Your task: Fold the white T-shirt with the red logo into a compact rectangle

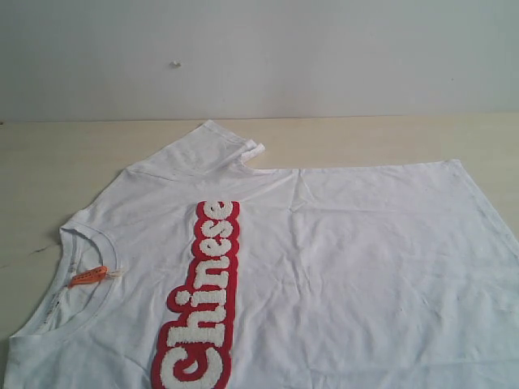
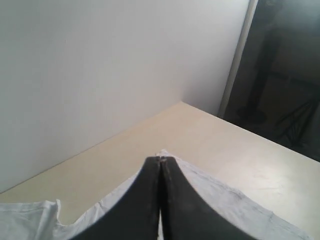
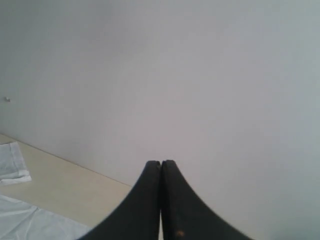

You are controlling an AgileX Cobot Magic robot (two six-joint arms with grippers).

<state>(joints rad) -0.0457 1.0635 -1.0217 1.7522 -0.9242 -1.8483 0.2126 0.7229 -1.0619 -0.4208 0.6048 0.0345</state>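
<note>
Shirt spread flat, exterior view: white T-shirt (image 1: 349,267) lies front up on a pale wooden table (image 1: 49,162), covering most of the near part and running off the lower and right edges of the view. Ribbed neck (image 1: 85,237) is at the left, with an orange neck tag (image 1: 87,276) inside it. One short sleeve (image 1: 212,146) points toward the far wall (image 1: 259,49), its cuff slightly turned up. Hem (image 1: 482,203) is at the right. Red logo (image 1: 203,300), fuzzy white letters "Chinese" on a red outline, runs as a strip from the lower edge up toward the middle of the chest. Fabric is mildly creased, no fold made yet. Left wrist view: left gripper (image 2: 160,159) has its two black fingers pressed together tip to tip, above an edge of the white T-shirt (image 2: 220,197); it does not touch the cloth. Sleeve (image 2: 30,217) shows at one corner, with bare table beyond, white wall behind and a dark opening (image 2: 280,75) past the wall's end. Right wrist view: right gripper (image 3: 160,162) is likewise closed tight, fingers meeting at the tips, facing the wall. Bits of the white T-shirt (image 3: 35,220) and its sleeve cuff (image 3: 12,165) lie on the table off to one side.
</note>
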